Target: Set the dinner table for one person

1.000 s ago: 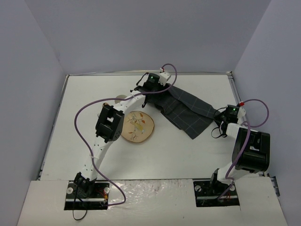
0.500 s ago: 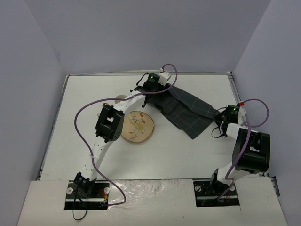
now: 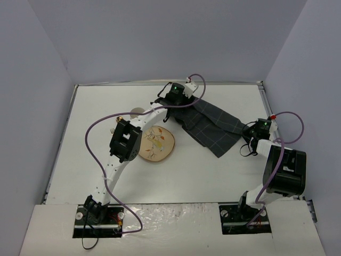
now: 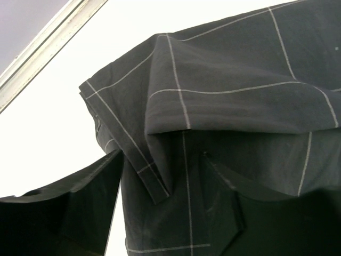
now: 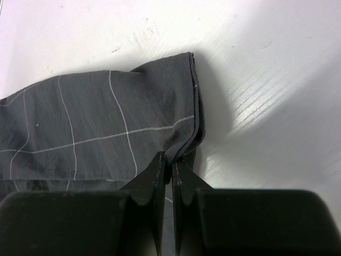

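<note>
The dark grey checked cloth (image 3: 213, 125) lies rumpled on the far right part of the white dinner table (image 3: 213, 176). My left gripper (image 3: 171, 106) hovers at the cloth's far left corner. In the left wrist view it (image 4: 165, 213) is open, with its fingers wide apart on either side of folded cloth (image 4: 229, 80). My right gripper (image 3: 248, 136) is at the cloth's right corner. In the right wrist view it (image 5: 171, 165) is shut on the hem of the cloth (image 5: 90, 128).
A round tan plate (image 3: 160, 143) with a floral pattern lies left of the cloth, partly under my left arm. A small pale round object (image 3: 136, 111) sits behind that arm. The table's metal rim (image 4: 42, 53) runs close to the left gripper. Grey walls enclose the table.
My left wrist has shifted slightly to the right over the cloth's far corner. The right arm and the plate have not moved.
</note>
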Controlling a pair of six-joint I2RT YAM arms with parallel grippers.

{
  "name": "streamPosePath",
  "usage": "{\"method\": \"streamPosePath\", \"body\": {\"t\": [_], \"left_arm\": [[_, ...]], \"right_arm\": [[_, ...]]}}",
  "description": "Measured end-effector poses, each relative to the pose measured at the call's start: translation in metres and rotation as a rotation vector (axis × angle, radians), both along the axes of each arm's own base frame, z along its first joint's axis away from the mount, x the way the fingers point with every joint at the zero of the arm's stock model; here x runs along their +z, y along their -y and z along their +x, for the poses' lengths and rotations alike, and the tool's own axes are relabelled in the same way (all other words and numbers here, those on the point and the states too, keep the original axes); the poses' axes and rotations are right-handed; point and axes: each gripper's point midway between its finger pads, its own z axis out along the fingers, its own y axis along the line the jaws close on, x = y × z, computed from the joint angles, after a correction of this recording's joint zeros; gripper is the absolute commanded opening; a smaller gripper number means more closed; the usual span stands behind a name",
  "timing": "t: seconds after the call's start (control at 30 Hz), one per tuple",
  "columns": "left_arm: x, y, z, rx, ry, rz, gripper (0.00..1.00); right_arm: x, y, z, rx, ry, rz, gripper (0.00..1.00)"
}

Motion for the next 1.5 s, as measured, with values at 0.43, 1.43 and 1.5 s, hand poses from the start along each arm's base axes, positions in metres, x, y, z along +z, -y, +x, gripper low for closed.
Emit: {"method": "streamPosePath", "body": {"t": [0.43,1.43,1.5], "left_arm": [[0.000,0.005,-0.003,-0.010,0.004,0.006,0.39],[0.083,-0.030,0.006,0.032,0.091,-0.039,0.00],[0.124,-0.035,0.001,0.029,0.148,-0.065,0.00]], "right_arm": [[0.000,-0.001,0.000,0.004,0.001,0.002,0.00],[0.165,0.000,0.006,0.044,0.293,-0.118,0.00],[0.197,-0.001,0.001,0.049,0.351,-0.146,0.00]]}}
